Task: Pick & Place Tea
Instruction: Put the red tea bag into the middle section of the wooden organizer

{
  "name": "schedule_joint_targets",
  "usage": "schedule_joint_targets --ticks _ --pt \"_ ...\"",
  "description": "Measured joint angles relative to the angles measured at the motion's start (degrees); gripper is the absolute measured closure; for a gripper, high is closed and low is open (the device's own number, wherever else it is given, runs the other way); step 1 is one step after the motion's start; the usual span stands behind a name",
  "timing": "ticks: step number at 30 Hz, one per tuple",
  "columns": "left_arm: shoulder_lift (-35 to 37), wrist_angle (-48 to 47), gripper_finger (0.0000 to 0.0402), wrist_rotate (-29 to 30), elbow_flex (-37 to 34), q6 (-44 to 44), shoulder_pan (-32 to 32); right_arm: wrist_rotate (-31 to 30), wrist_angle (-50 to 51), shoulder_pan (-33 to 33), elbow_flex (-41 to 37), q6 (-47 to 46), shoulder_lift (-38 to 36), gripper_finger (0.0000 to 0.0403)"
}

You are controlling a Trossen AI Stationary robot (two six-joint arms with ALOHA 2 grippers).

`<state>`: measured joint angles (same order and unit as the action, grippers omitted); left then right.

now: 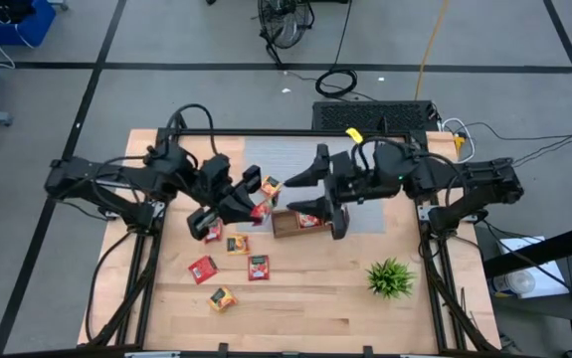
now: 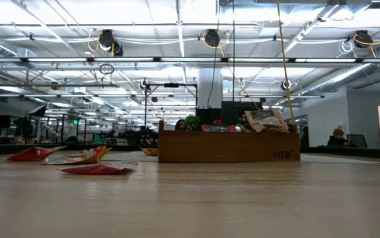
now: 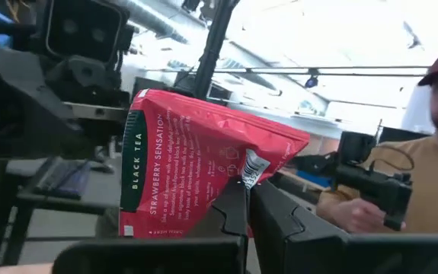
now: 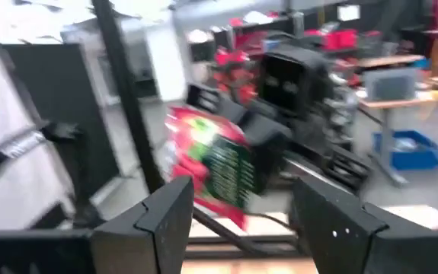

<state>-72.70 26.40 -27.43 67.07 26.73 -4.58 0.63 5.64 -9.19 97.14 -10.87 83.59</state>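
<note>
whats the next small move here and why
Probably the right pincer should ease forward and close on the red strawberry black tea sachet. The left pincer is shut on that sachet's edge, holding it up in the air, and the right pincer's fingers stand open, facing it with a gap between. It looks like a handover above the wooden tray.

Left tool (image 3: 247, 199) pinched shut mid-air; right tool (image 4: 241, 221) spread apart, facing it.

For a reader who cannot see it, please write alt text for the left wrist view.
The left gripper, shut, pinches a red tea sachet labelled black tea, strawberry, by its lower edge and holds it up. Behind it are dark robot parts and a person in a tan top.
</note>
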Motion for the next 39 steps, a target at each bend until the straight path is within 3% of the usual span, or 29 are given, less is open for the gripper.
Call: schedule_joint_targets --ticks 14,18,28,31,36,39 --pt "-1.27 2.46 0.0396 -0.80 0.00 1.33 -1.20 5.55 -3.16 -0.42 -0.07 -2.82 2.49 0.0219" --pt "-1.27 2.33 0.0396 -0.78 0.00 1.99 -1.24 10.02 -6.58 -0.40 -0.02 -5.22 3.33 0.0254" --pt "-1.27 2.57 0.0396 0.45 0.00 2.09 -1.99 9.99 -7.73 -0.46 -0.02 -5.28 3.77 0.0381" --pt "-1.27 2.57 0.0396 0.51 0.00 2.88 -1.99 9.88 -7.68 -0.68 -0.02 -5.17 3.77 0.0397" --pt "-0.70 -0.46 0.0349 -0.65 0.00 6.73 -0.77 9.98 -2.00 -0.68 -0.02 -4.52 1.84 0.0402" --pt "0.78 -7.26 0.0308 -0.88 -0.02 8.57 0.47 9.83 5.24 -0.53 -0.04 -3.14 -0.76 0.0402"
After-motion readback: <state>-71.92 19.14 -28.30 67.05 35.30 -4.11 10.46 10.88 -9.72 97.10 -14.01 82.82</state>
